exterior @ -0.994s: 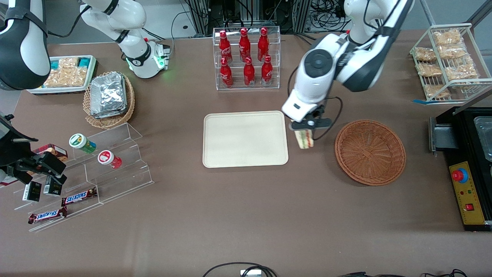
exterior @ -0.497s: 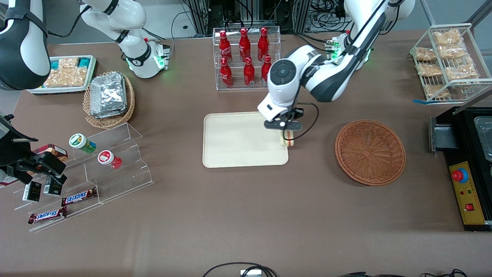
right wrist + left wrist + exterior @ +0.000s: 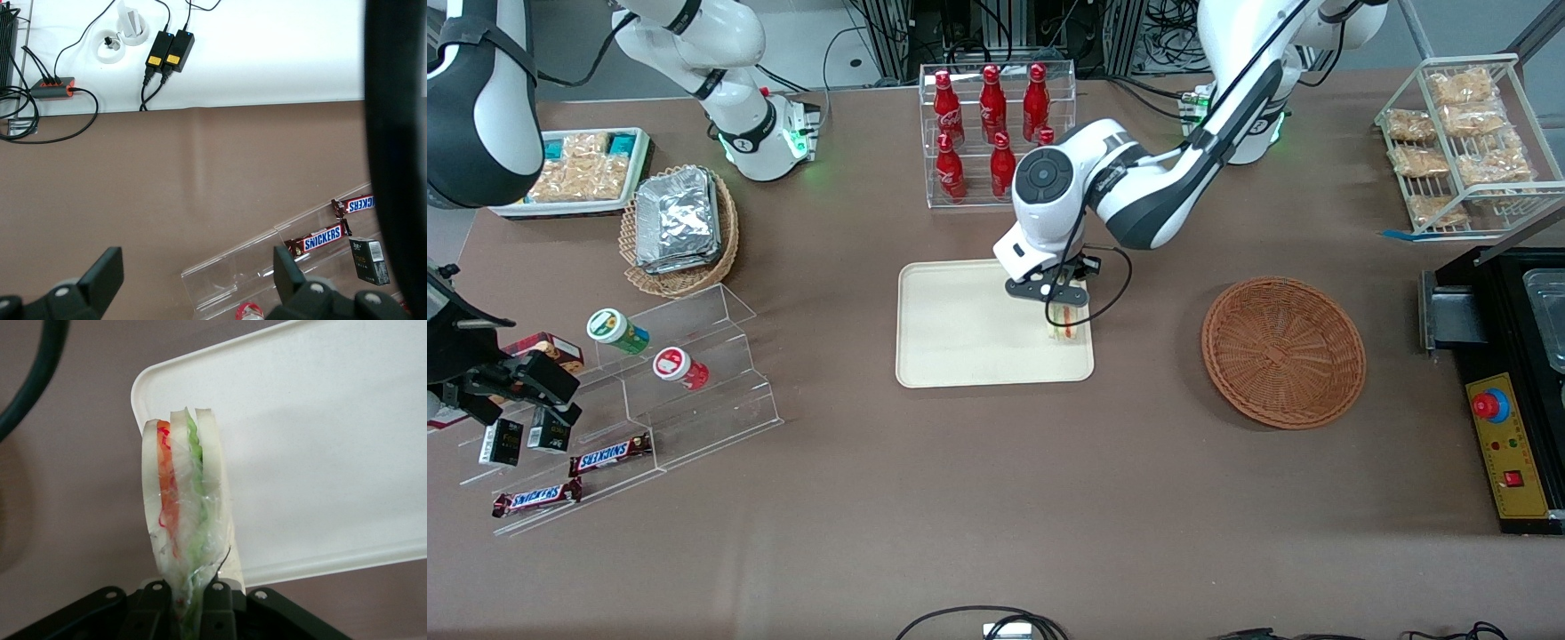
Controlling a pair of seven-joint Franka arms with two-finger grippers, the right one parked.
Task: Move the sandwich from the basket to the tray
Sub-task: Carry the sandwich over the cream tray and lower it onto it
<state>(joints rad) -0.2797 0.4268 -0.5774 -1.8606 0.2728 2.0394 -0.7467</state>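
My left gripper (image 3: 1060, 307) hangs over the cream tray (image 3: 960, 324), at the tray's end nearest the basket, shut on the sandwich (image 3: 1066, 327). The wrist view shows the wrapped wedge (image 3: 181, 513) pinched at its narrow end by the gripper (image 3: 193, 600), white bread with orange and green filling, over the tray's rim (image 3: 300, 567). The reddish-brown wicker basket (image 3: 1283, 351) sits toward the working arm's end of the table with nothing in it.
A clear rack of red bottles (image 3: 996, 133) stands farther from the camera than the tray. A tan basket of foil packs (image 3: 679, 227), a white snack tray (image 3: 583, 169) and clear steps with snacks (image 3: 631, 391) lie toward the parked arm's end. A wire rack (image 3: 1463, 147) and black box (image 3: 1507, 382) lie past the basket.
The gripper carried the sandwich from between basket and tray to over the tray's end, moving toward the parked arm's end and lower.
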